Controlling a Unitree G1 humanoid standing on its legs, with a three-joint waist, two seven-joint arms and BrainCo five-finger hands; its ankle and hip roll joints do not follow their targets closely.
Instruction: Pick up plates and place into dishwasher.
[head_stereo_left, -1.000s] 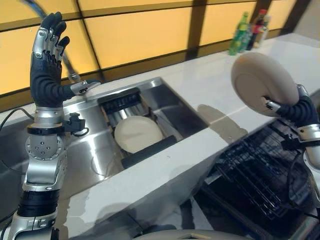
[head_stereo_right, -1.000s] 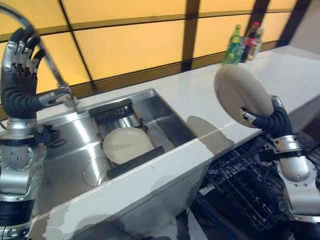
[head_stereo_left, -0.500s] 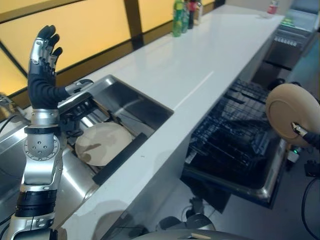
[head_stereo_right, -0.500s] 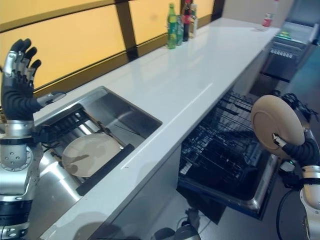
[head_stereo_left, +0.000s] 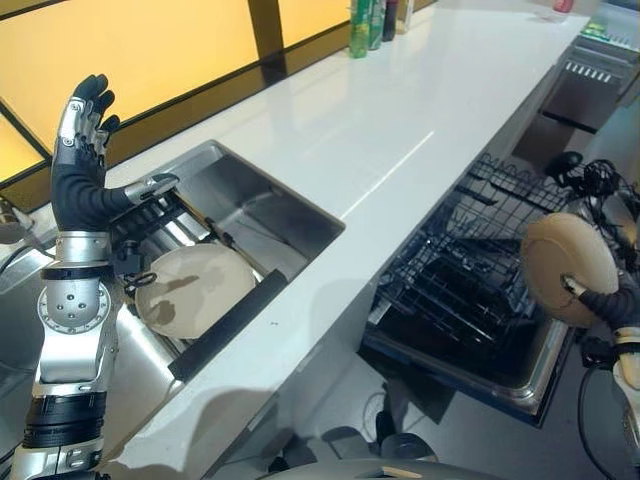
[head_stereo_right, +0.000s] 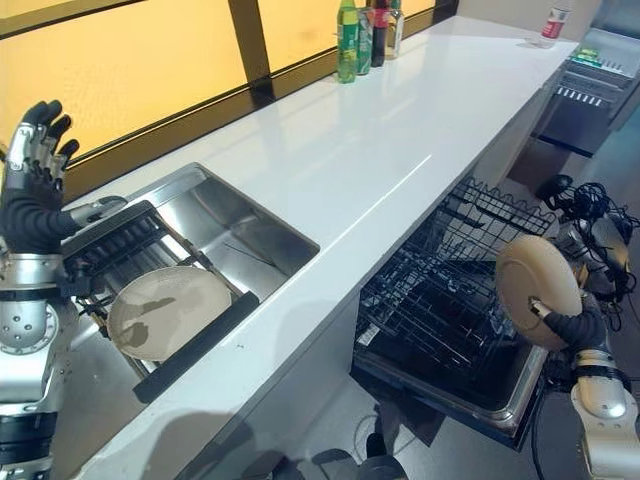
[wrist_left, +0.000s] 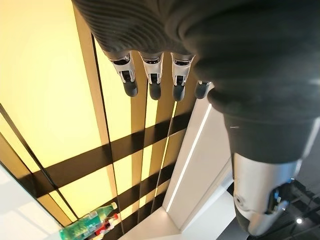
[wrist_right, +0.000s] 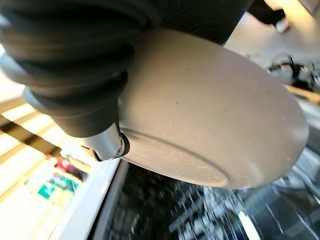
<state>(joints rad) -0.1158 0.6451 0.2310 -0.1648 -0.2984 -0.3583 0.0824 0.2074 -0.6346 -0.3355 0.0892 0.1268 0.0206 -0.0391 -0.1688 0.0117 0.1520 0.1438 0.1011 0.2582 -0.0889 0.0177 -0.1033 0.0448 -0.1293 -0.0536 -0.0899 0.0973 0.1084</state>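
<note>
The right robot hand (head_stereo_right: 572, 328) pinches 1 beige plate (head_stereo_right: 537, 290) by its rim, held upright beside the open dishwasher rack (head_stereo_right: 450, 300) — tilt it edge-down between the tines. Another plate (head_stereo_left: 195, 290) waits in the sink (head_stereo_left: 270, 215); the left robot hand (head_stereo_left: 82, 175) is raised, fingers straight, empty.

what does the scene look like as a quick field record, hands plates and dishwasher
right hand: shut on a beige plate, held on edge over the open dishwasher
left hand: open, raised beside the sink, holding nothing
second plate: lying on the rack in the sink
dishwasher rack: pulled out, black wire, no plates visible in it
bottles: standing at the far end of the white counter
</note>
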